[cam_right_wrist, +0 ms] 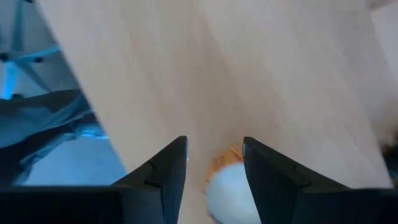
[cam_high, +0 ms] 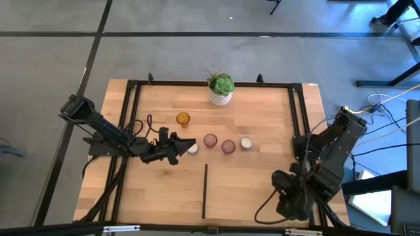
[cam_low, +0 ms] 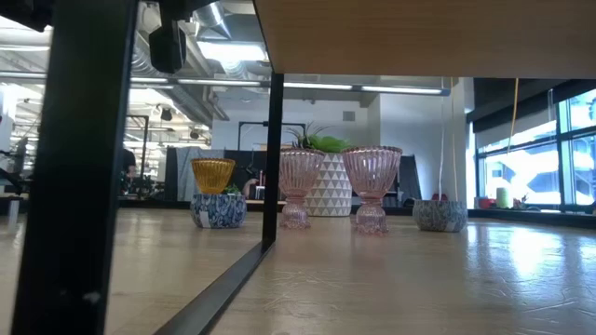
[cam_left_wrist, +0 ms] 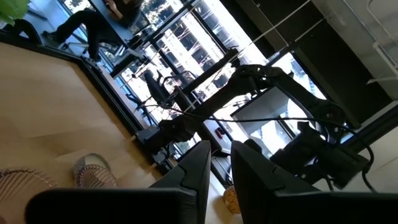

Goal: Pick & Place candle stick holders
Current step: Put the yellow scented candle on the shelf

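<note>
Well below the left jaws (cam_high: 184,147), spread a little, sits a cream holder (cam_high: 193,149). Right jaws (cam_right_wrist: 213,163), spread, hang over a white-and-orange thing (cam_right_wrist: 227,180).

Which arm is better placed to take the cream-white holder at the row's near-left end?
Left. Its pincer sits well above that cream-white round holder, while the right pincer is moving near the table's near-right corner.

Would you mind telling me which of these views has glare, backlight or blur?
Low view: window light glares off the table; the two mauve holders are backlit. Left wrist view: bright windows behind dark fingers. Right wrist view: soft blur throughout, with a pale unidentifiable blob between the fingers.
</note>
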Robot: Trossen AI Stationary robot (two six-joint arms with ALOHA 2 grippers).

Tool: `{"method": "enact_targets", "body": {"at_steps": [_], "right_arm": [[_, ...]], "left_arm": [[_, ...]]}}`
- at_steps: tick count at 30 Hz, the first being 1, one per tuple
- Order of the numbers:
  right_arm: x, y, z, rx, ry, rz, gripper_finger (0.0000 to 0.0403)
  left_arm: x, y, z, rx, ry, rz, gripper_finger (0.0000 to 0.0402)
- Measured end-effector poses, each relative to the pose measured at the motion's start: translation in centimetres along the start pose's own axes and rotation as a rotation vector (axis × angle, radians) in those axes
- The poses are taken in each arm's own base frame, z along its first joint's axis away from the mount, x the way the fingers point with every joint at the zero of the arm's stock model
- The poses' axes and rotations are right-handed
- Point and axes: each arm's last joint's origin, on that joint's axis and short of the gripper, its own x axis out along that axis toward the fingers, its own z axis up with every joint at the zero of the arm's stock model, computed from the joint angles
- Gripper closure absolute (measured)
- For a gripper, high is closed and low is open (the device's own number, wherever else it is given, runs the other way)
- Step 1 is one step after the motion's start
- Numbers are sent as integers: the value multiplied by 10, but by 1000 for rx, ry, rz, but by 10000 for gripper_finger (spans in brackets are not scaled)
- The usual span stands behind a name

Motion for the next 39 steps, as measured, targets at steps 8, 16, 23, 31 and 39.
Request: {"method": "enact_targets", "body": {"at_steps": [8,16,23,31,39], "right_arm": [[1,-5,12,-35,-1,-30,243],[4,-5,13,-52,58,-42,243],[31,8,12,-142,141,-122,243],[45,9,13,-176,121,-215,243],[44,9,10,-100,194,-208,243]], "left_arm": [[0,0,0,-8,5,-4,343],[-1,-1,-1,-18,11,-9,343],[-3,-2,-3,-21,20,-15,343],[-3,-3,-3,-28,23,-17,343],[-5,-4,-4,-29,29,-21,343]]}}
